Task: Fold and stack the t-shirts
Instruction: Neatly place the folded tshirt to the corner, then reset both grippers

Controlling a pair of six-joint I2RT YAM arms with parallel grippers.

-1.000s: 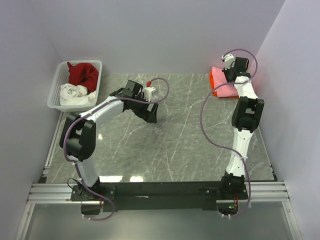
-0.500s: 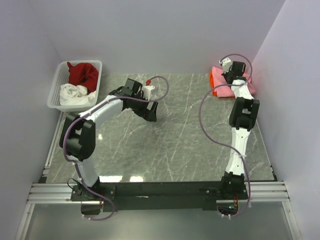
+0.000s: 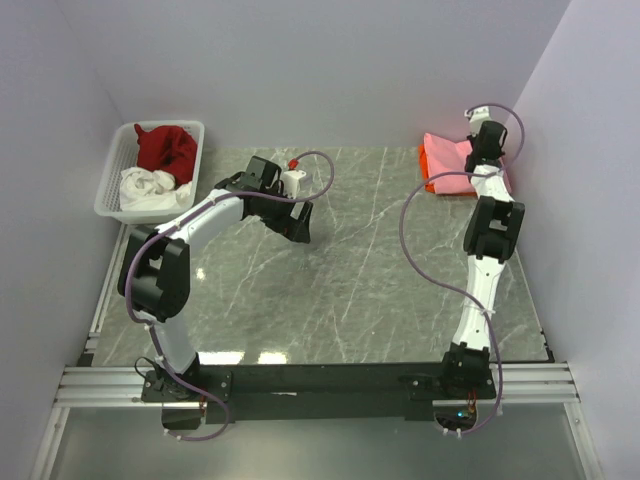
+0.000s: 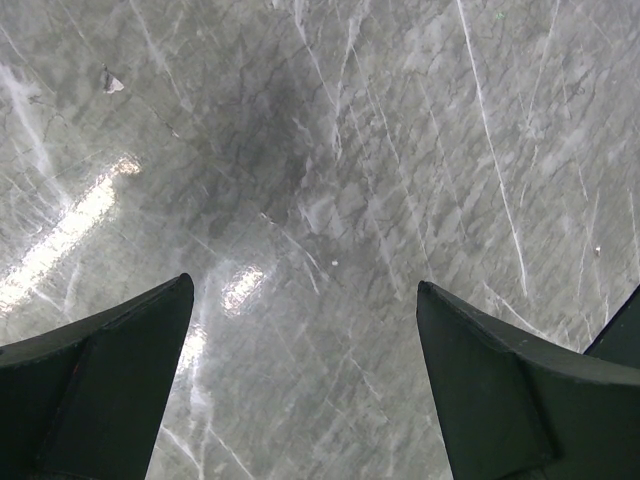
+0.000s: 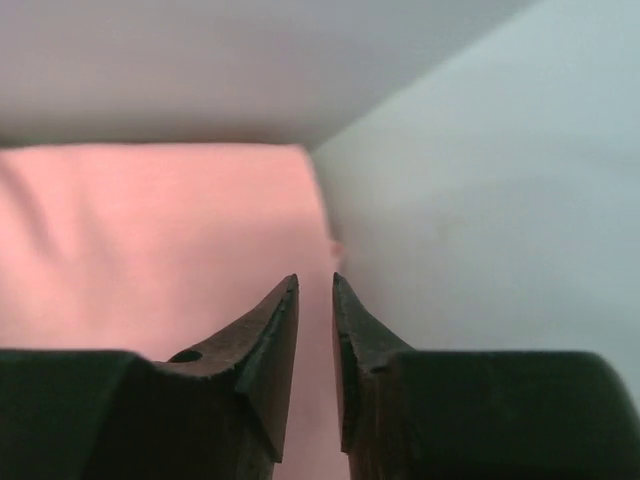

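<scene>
- top view: we see the left gripper (image 3: 300, 228) hanging over the middle of the grey marble table (image 3: 350, 290), its jaws spread wide with nothing between them.
- the right gripper (image 3: 488, 148) is stretched out to the far right corner, above the pink t-shirt (image 3: 448, 152); from here we cannot tell how its jaws stand.
- the pink t-shirt lies folded on top of the orange t-shirt (image 3: 427, 176), whose edge peeks out at the left.
- the dark red t-shirt (image 3: 166, 148) and the white t-shirt (image 3: 148, 190) sit crumpled in the white basket (image 3: 110, 180) at the far left, off the marble.
- left wrist view: both fingers (image 4: 110, 385) stand far apart over bare marble, touching nothing.
- right wrist view: the right gripper's tips are a narrow gap apart, and we see nothing pinched between them; the pink t-shirt fills the left below them, its edge running beside the pale wall (image 5: 480, 200).
</scene>
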